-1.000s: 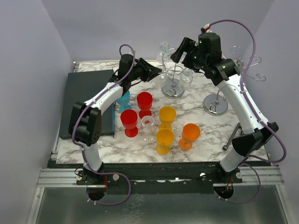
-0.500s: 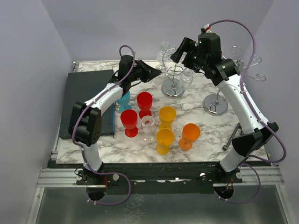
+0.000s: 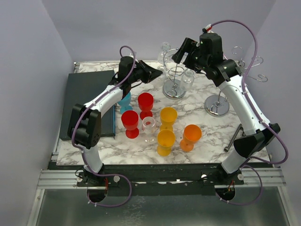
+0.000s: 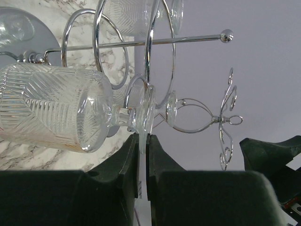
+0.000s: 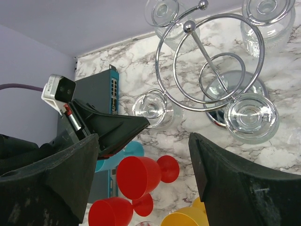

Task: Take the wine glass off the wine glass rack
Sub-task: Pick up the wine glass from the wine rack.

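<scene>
Counter (image 3: 207, 136): marbled, carries everything.

Dark flat box (image 3: 87, 94): lies at 9 o'clock, well outside the working lane. Shows a teal edge and a row of ports in the right wrist view.

Wine glass rack (image 3: 175, 77): stands at 12 o'clock on a round chrome base. Fans out rings and arms so that clear glasses hang bowl-down by the foot.

Second rack (image 3: 217, 104): sits at 2 o'clock, apart from the first, all chrome curls.

Goblets (image 3: 168, 115): red, yellow and orange, upright, clustered from centre toward 6 o'clock. Kept clear of the rack, probably to leave reaching room.

Right claw (image 5: 143, 136): hovers over the rack at 12 o'clock, spread wide, gripping nothing. Looks parked on standby, or ready to steady the rack.

Left claw (image 4: 142, 141): comes in from 9 o'clock, pinched almost shut on the thin rim of the glass foot.

Wine glass (image 4: 56, 108): ribbed and clear, hangs on the rack's 9 o'clock side with its foot caught in a small wire loop. Gripped at the foot, most likely because that disc is the part standing free of the wire. Probably needs sliding out toward 9 o'clock before lowering. Could pivot in so narrow an edge grip.

Writing: none legible anywhere, neither brand, label nor lettering.
</scene>
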`<state>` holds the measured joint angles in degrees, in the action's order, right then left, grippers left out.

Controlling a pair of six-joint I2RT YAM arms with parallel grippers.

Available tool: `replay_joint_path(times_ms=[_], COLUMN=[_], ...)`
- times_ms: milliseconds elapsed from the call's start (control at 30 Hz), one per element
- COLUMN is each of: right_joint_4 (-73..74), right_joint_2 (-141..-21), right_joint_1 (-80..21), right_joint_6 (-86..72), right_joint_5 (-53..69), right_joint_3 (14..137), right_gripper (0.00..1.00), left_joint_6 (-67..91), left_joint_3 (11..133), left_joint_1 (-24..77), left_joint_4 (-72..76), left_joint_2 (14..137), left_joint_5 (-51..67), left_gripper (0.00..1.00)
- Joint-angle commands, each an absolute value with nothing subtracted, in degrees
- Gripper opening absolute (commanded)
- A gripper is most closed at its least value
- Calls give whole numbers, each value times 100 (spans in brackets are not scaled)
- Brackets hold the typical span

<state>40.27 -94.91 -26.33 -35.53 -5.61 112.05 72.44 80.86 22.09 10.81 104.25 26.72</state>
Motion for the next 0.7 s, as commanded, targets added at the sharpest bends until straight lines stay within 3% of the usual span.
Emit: replay_joint_path(times_ms=[0,667], right_joint_4=[3957,3890], right_joint_2=[-9359,-9357], right_joint_1=[-2677,-2680], right_joint_6=[-3531,-3498], right_joint_5=[-778,-846], right_joint_3=[11162,11075], right_gripper=[83,84], left_joint_6=[7329,7549], left_joint_3=[8042,7849], left_joint_1=[2197,2145], left_joint_4=[1421,1816], left_joint_2=[10067,9828], left_joint_5=[3012,3434], left_gripper=[0,0])
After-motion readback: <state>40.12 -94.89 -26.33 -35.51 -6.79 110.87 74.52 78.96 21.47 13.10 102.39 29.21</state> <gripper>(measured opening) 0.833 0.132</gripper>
